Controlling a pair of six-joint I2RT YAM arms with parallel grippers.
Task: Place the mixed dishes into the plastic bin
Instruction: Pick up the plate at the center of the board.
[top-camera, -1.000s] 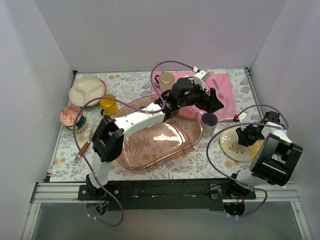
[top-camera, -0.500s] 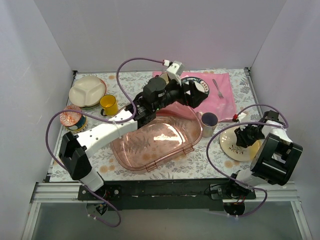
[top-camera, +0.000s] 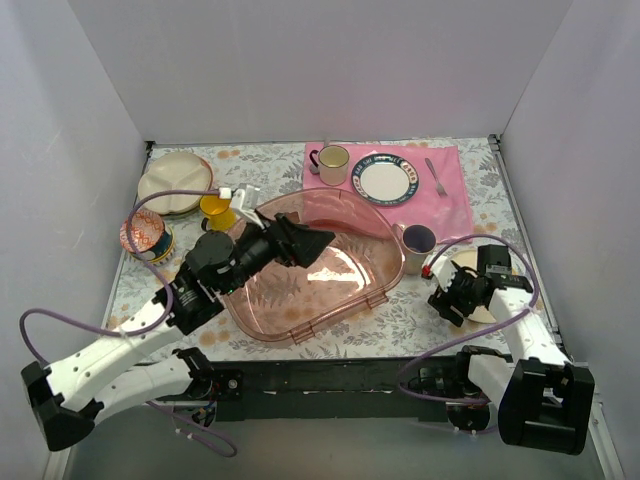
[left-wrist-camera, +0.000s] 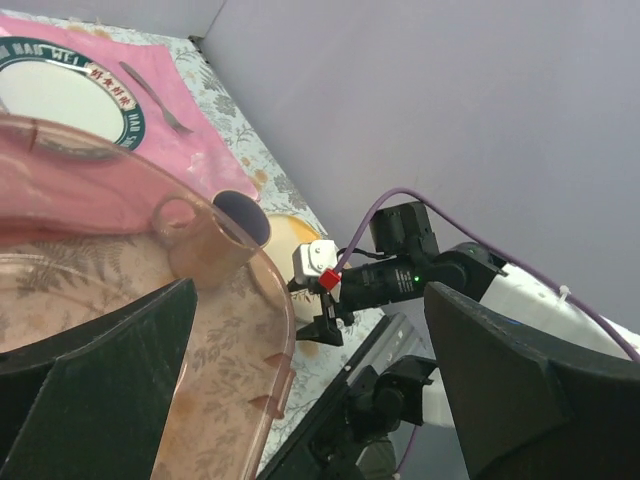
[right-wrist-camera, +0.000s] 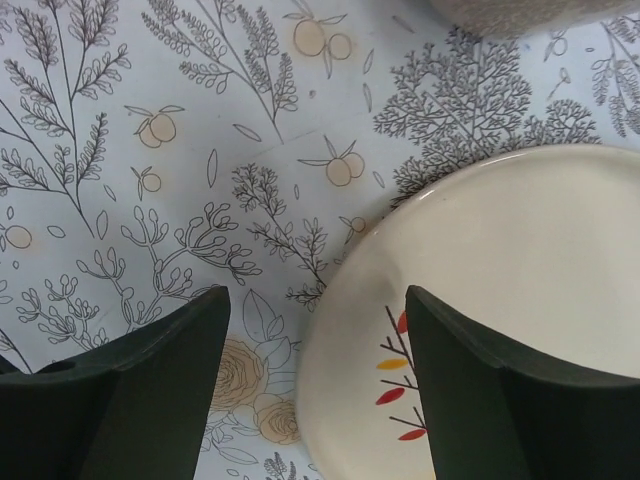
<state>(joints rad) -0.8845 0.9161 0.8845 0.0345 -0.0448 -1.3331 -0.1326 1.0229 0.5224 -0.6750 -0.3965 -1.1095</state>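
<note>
Pink bin (top-camera: 340, 278) | left jaws wide | right jaws wide over floral plate (right-wrist-camera: 540, 270)

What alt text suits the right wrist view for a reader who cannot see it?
The open right gripper hangs over the rim of the cream floral plate, a dark finger either side. Beneath lies a tablecloth printed with branches and fruit.

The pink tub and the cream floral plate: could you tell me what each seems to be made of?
The large shallow translucent pink tub looks like glossy moulded plastic: the floral table cover shows through and its floor glares. The cream floral plate looks like glazed ceramic, perhaps melamine: smooth, opaque, softly shiny, with a printed sprig.
</note>
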